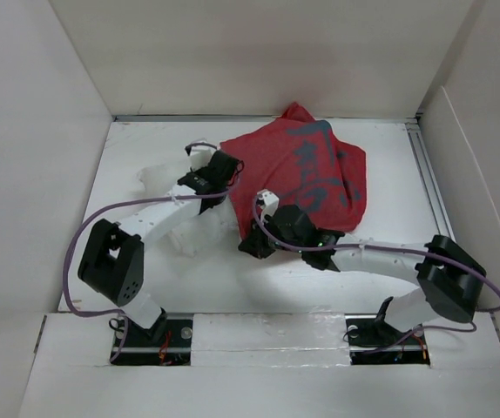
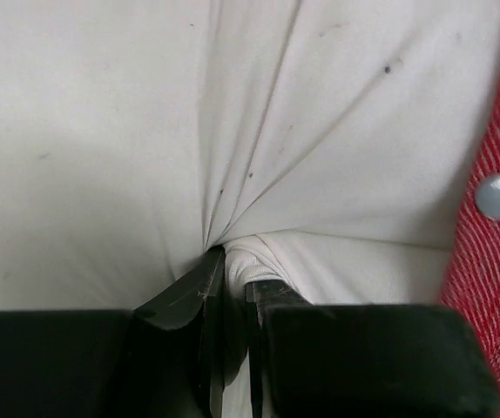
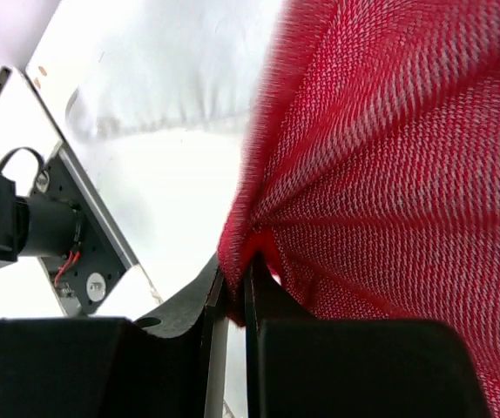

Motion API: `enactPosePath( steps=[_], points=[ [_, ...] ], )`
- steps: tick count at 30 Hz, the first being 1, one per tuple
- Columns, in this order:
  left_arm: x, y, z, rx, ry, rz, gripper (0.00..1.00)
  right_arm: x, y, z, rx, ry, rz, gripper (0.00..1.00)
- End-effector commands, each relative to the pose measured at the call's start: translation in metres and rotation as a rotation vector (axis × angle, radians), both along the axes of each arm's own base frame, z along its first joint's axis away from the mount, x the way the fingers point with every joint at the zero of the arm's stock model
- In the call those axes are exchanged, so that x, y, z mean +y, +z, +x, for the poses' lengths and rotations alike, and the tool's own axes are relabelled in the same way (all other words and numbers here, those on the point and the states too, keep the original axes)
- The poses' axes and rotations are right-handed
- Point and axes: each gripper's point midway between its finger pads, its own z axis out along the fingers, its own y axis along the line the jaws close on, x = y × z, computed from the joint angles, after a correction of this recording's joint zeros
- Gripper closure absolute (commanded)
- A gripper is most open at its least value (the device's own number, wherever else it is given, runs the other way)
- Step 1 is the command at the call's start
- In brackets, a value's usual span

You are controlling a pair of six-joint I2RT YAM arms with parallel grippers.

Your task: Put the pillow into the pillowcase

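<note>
The red pillowcase [image 1: 307, 170] lies bunched at the back middle of the table, its dull side with grey-blue marks facing up. The white pillow [image 1: 158, 185] shows to its left, with the rest hidden under the case and the left arm. My left gripper [image 1: 230, 167] is at the case's left edge. In the left wrist view this gripper [image 2: 233, 266] is shut on a gathered fold of the pillow [image 2: 145, 131], next to the pillowcase [image 2: 494, 261]. My right gripper [image 1: 257, 237] is at the case's near edge. There the gripper [image 3: 237, 270] is shut on the hem of the pillowcase [image 3: 389, 157].
White walls [image 1: 41, 104] close in the table on the left, back and right. A metal rail [image 1: 429, 174] runs along the right side. A silver snap [image 2: 499, 195] sits on the case's edge. The left arm's base [image 3: 23, 226] shows in the right wrist view.
</note>
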Motion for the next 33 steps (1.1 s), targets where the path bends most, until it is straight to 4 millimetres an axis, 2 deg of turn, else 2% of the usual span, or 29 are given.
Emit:
enactPosePath(
  steps=[1, 2, 3, 4, 5, 7, 8, 10, 11, 12, 14, 15, 16, 17, 18, 19, 20, 21, 22, 23, 24, 25, 26, 27, 28, 29, 30, 32, 33],
  points=[
    [0.009, 0.039, 0.042, -0.163, 0.040, -0.209, 1.00, 0.005, 0.058, 0.008, -0.125, 0.020, 0.076, 0.97],
    [-0.010, 0.060, 0.049, -0.235, -0.060, -0.286, 1.00, 0.009, 0.051, 0.013, -0.116, 0.026, 0.053, 0.98],
    [-0.014, 0.062, 0.048, -0.247, -0.080, -0.308, 1.00, 0.008, 0.045, 0.019, -0.095, 0.017, 0.021, 1.00],
    [-0.026, 0.059, 0.044, -0.239, -0.117, -0.326, 1.00, -0.003, 0.041, 0.049, -0.117, -0.116, -0.042, 1.00],
    [-0.035, 0.059, 0.042, -0.230, -0.136, -0.353, 1.00, -0.002, 0.043, 0.073, -0.120, -0.183, -0.081, 1.00],
    [-0.051, 0.058, 0.038, -0.212, -0.200, -0.420, 1.00, -0.016, 0.035, 0.100, -0.045, -0.192, -0.117, 0.96],
    [-0.053, 0.054, 0.033, -0.207, -0.216, -0.432, 1.00, -0.008, 0.047, 0.104, -0.040, -0.141, -0.078, 0.77],
    [-0.057, 0.055, 0.030, -0.207, -0.249, -0.446, 1.00, -0.007, 0.049, 0.098, -0.030, -0.080, -0.069, 0.54],
    [-0.053, 0.048, 0.027, -0.191, -0.235, -0.430, 1.00, -0.009, 0.054, 0.094, -0.053, -0.091, -0.089, 0.38],
    [-0.045, 0.045, 0.029, -0.181, -0.221, -0.414, 1.00, -0.013, 0.073, 0.089, -0.090, -0.093, -0.082, 0.01],
    [-0.024, 0.028, 0.024, -0.126, -0.153, -0.374, 1.00, -0.026, 0.067, 0.067, -0.093, -0.083, -0.157, 0.00],
    [-0.014, 0.015, 0.018, -0.093, -0.125, -0.347, 1.00, -0.037, 0.055, 0.055, -0.080, -0.075, -0.197, 0.00],
    [-0.009, 0.008, 0.015, -0.077, -0.110, -0.328, 1.00, -0.050, 0.074, 0.046, -0.107, -0.086, -0.169, 0.00],
    [-0.005, 0.014, 0.012, -0.094, -0.111, -0.317, 1.00, -0.056, 0.078, 0.037, -0.111, -0.095, -0.164, 0.00],
    [0.000, 0.005, 0.005, -0.080, -0.102, -0.304, 1.00, -0.064, 0.082, 0.034, -0.145, -0.135, -0.172, 0.00],
    [0.001, 0.005, 0.003, -0.085, -0.108, -0.300, 1.00, -0.073, 0.098, 0.036, -0.180, -0.174, -0.152, 0.00],
    [0.000, 0.009, 0.000, -0.097, -0.122, -0.316, 1.00, -0.079, 0.103, 0.042, -0.196, -0.218, -0.168, 0.00],
    [-0.006, 0.012, 0.000, -0.108, -0.145, -0.342, 1.00, -0.094, 0.104, 0.056, -0.225, -0.305, -0.238, 0.00],
    [-0.008, 0.004, -0.003, -0.095, -0.157, -0.349, 1.00, -0.095, 0.122, 0.068, -0.255, -0.362, -0.238, 0.00],
    [-0.010, 0.007, -0.004, -0.105, -0.171, -0.365, 1.00, -0.096, 0.110, 0.084, -0.259, -0.399, -0.309, 0.00],
    [-0.019, 0.013, -0.003, -0.130, -0.206, -0.402, 1.00, -0.101, 0.105, 0.096, -0.269, -0.431, -0.366, 0.00],
    [-0.020, 0.007, -0.005, -0.124, -0.216, -0.410, 1.00, -0.107, 0.107, 0.114, -0.298, -0.504, -0.410, 0.00],
    [-0.023, 0.010, -0.006, -0.136, -0.230, -0.425, 1.00, -0.102, 0.099, 0.134, -0.299, -0.546, -0.454, 0.00],
    [-0.029, 0.015, -0.004, -0.153, -0.256, -0.449, 1.00, -0.098, 0.095, 0.143, -0.316, -0.548, -0.492, 0.00],
    [-0.028, 0.011, -0.006, -0.144, -0.254, -0.446, 1.00, -0.102, 0.090, 0.156, -0.302, -0.569, -0.513, 0.00],
    [-0.028, 0.011, -0.006, -0.144, -0.254, -0.446, 1.00, -0.092, 0.092, 0.162, -0.306, -0.555, -0.506, 0.00],
    [-0.030, 0.011, -0.007, -0.141, -0.261, -0.451, 1.00, -0.086, 0.074, 0.168, -0.290, -0.544, -0.541, 0.02],
    [-0.032, 0.024, -0.001, -0.168, -0.273, -0.452, 1.00, -0.084, 0.064, 0.172, -0.289, -0.540, -0.570, 0.02],
    [-0.031, 0.021, -0.003, -0.157, -0.277, -0.439, 1.00, -0.080, 0.055, 0.171, -0.286, -0.533, -0.594, 0.03]
  ],
)
